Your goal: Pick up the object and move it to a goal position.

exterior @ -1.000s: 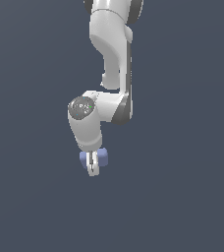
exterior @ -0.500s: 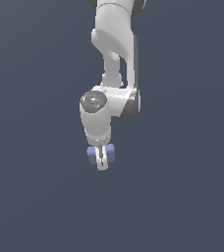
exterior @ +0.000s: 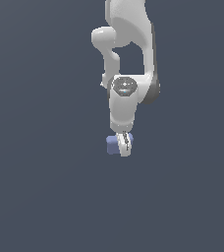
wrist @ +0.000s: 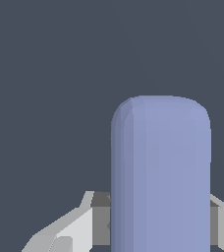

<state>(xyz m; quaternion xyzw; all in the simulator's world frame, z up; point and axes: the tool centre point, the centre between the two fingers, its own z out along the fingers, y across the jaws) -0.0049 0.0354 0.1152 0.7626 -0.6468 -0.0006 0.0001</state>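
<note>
The object [exterior: 112,144] is a small periwinkle-blue rounded block held in the air by my white gripper [exterior: 124,146]. In the exterior view it sticks out from the fingers toward that view's left. My arm hangs down from the top of the picture, with the hand pointing downward. In the wrist view the object [wrist: 160,172] fills much of the picture as a tall rounded block. White fingers [wrist: 79,224] press against both of its sides. The gripper is shut on it.
Only a plain dark grey-blue background surrounds the arm in both views. No table edge, container or other item shows.
The arm has swung toward the exterior view's right and the hand has turned, carrying the block along. The grip stays shut on the block.
</note>
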